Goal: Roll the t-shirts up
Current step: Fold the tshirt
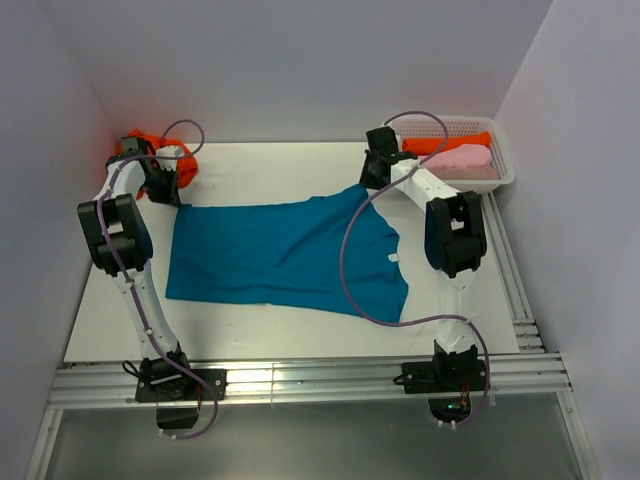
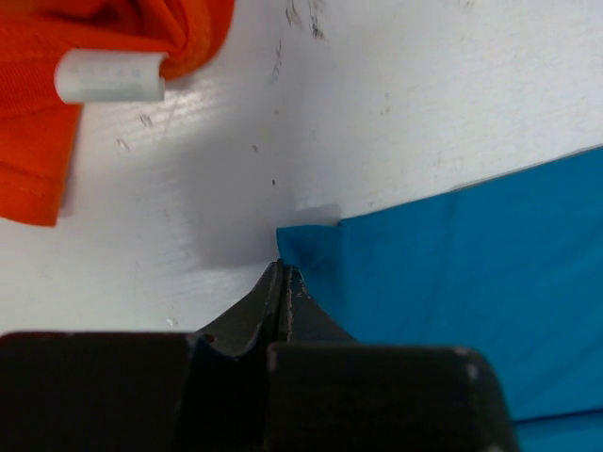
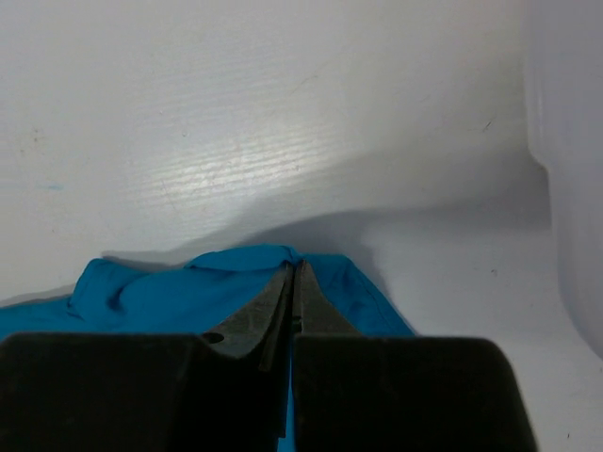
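Note:
A teal-blue t-shirt (image 1: 285,255) lies spread flat across the middle of the white table. My left gripper (image 1: 178,197) sits at its far left corner. In the left wrist view that gripper (image 2: 283,269) is shut, its tips pinching the slightly raised corner of the teal cloth (image 2: 452,273). My right gripper (image 1: 368,185) is at the far right corner, and in its wrist view it (image 3: 294,268) is shut on a bunched fold of the teal shirt (image 3: 151,292). An orange t-shirt (image 1: 150,150) (image 2: 38,113) lies crumpled at the far left.
A white lattice basket (image 1: 505,160) stands at the far right, holding a pink shirt (image 1: 462,160) and an orange one (image 1: 440,143). Its pale wall (image 3: 577,188) shows right of my right gripper. A short white label is attached to the crumpled orange cloth. Walls close in on both sides.

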